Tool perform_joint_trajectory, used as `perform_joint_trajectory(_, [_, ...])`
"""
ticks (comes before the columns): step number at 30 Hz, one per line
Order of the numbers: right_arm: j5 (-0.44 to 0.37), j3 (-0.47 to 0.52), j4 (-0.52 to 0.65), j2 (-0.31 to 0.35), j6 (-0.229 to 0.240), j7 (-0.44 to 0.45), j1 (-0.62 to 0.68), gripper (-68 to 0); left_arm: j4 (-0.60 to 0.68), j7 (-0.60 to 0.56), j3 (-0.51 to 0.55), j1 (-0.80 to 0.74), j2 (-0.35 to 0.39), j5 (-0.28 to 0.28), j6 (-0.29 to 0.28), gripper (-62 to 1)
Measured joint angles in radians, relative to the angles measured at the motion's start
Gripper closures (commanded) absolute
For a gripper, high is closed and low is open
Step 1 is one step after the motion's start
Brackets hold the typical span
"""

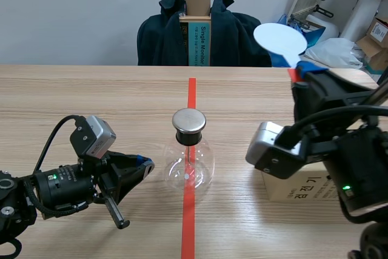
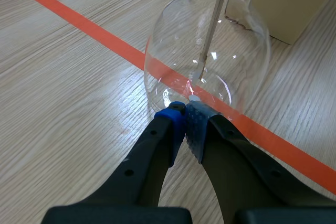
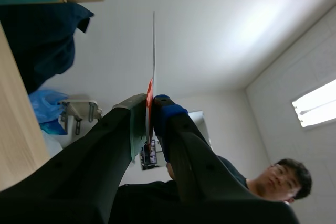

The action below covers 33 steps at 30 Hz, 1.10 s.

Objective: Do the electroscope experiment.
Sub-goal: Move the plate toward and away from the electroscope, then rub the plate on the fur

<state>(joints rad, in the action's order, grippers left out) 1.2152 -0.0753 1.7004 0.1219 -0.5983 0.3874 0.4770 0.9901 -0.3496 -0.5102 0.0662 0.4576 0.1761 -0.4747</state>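
Scene view. The electroscope [image 1: 189,157], a clear glass flask with a black stopper and a metal cap, stands upright at mid-table on the orange-red tape line [image 1: 192,92]. My left gripper [image 1: 145,165] is held low above the table [image 1: 91,95], just beside the flask on its left, tips pointing at the glass. I cannot tell from here whether they touch it. My right gripper [image 1: 298,76] is raised at the right, well apart from the flask. It carries a white disc [image 1: 280,39] on a red handle, the disc upright above the fingers. A cardboard box [image 1: 297,187] with printed lettering sits on the table under that arm. A dark jacket [image 1: 233,34] hangs over a chair at the far edge.

Left wrist view. The two fingers meet with nothing between them; the blue pad [image 2: 176,116] lies against the grey one. The flask's base is right ahead of the tips. A metal rod [image 2: 210,30] hangs from the stopper inside the glass, and the tape line passes beneath.

Right wrist view. The gripper points about level, tilted slightly upward. Its fingers are clamped on the red handle; the disc shows edge-on as a thin line rising above them. A person [image 3: 273,182] appears low, beside the gripper.
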Motion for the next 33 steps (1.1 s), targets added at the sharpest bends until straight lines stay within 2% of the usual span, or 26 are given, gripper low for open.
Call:
perform_joint_trajectory(9, [-0.164,0.116,0.283,0.000,0.000,0.000,0.122,-0.7,0.001,0.000,0.000,-0.002,0.002,0.000,0.000,-1.9])
perform_joint_trajectory(14, [-0.222,0.173,0.393,0.000,-0.007,-0.008,0.137,-0.7,0.081,0.000,0.027,-0.069,0.061,0.013,-0.002,-1.8])
perform_joint_trajectory(24, [-0.282,0.258,0.422,0.000,-0.006,-0.008,0.186,-0.7,0.547,-0.003,0.323,-0.517,0.280,0.106,-0.005,-1.9])
perform_joint_trajectory(27, [-0.306,0.289,0.422,0.000,-0.006,-0.008,0.186,-0.7,0.639,-0.003,0.412,-0.645,0.302,0.110,-0.008,-1.9])
perform_joint_trajectory(31, [-0.319,0.330,0.421,0.000,-0.006,-0.008,0.186,-0.7,0.690,-0.003,0.492,-0.735,0.302,0.109,-0.008,-1.9])
perform_joint_trajectory(33, [-0.326,0.349,0.421,0.000,-0.006,-0.014,0.187,-0.7,0.691,-0.002,0.504,-0.736,0.301,0.109,-0.012,-6.0])
